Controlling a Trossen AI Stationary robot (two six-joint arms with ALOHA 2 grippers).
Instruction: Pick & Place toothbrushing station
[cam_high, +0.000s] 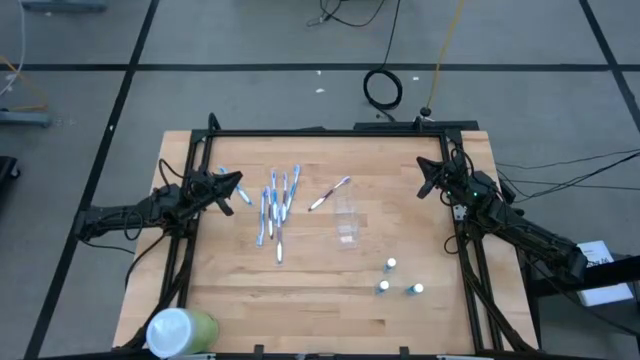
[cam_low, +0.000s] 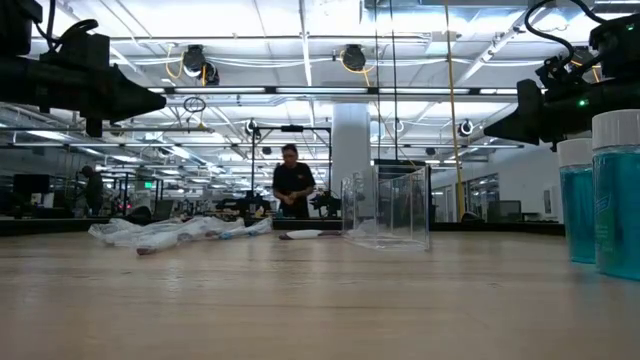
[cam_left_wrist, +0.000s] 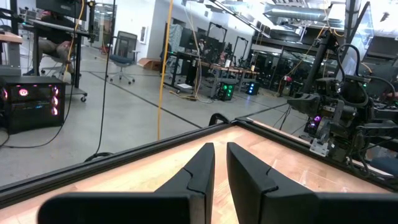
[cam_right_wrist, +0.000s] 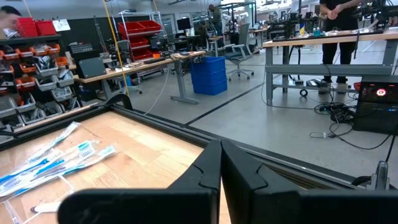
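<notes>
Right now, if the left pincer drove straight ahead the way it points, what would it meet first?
Probably nothing on the wooden table: the left pincer sits raised, aimed past the thin blue-and-white toothbrushes toward the black metal frame rail at its far corner. Depth is unclear.

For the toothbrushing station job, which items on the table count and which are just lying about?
Job:
clear cup
blue-and-white toothbrushes
pinkish-purple brush
three white-capped tubes

Lying about:
pale-green container, at the table's near left corner

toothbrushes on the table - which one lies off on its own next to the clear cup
The pinkish-purple brush. It lies apart, angled beside the clear cup, while the blue-and-white toothbrushes sit bunched together nearer the left gripper.
</notes>
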